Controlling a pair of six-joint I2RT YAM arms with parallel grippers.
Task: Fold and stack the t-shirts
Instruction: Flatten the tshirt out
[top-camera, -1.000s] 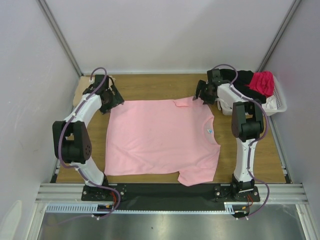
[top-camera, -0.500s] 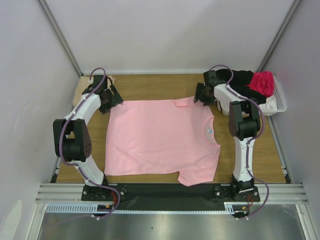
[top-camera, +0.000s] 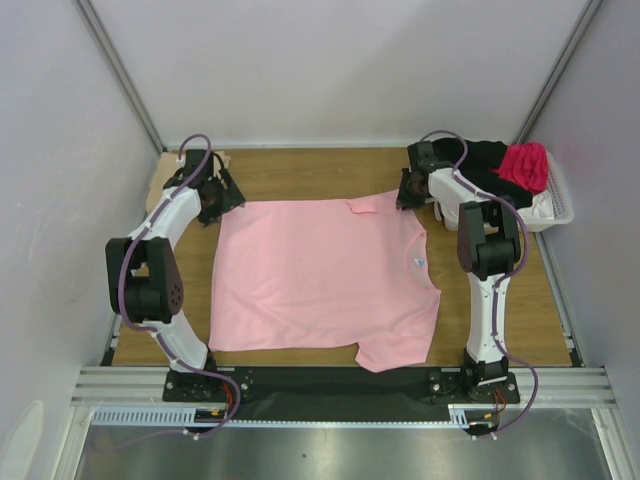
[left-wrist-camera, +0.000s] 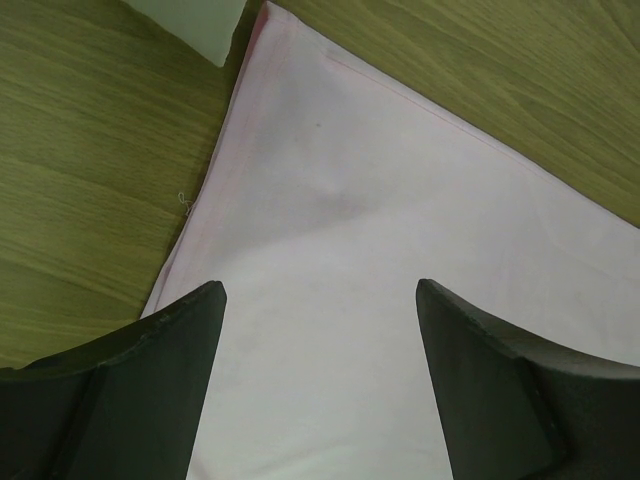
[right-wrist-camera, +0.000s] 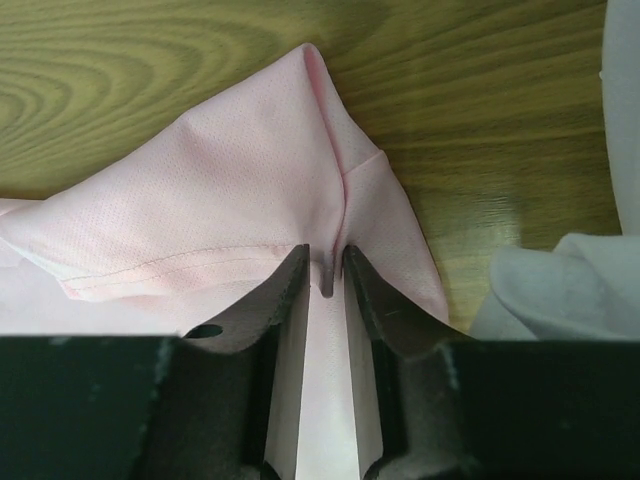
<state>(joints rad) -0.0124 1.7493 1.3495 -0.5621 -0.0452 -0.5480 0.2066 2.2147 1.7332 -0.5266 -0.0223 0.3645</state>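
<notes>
The light pink short-sleeved cloth t-shirt (top-camera: 320, 285) lies flat on the wooden table (top-camera: 300, 165). The right fingers (right-wrist-camera: 283, 300) pinch a thin sleeve fold, nearly closed. The left fingers (left-wrist-camera: 170, 345) are spread wide above the hem corner, holding nothing. Risk: the shallow pinch may slip on lifting, and a one-sided lift would skew the fold.
</notes>
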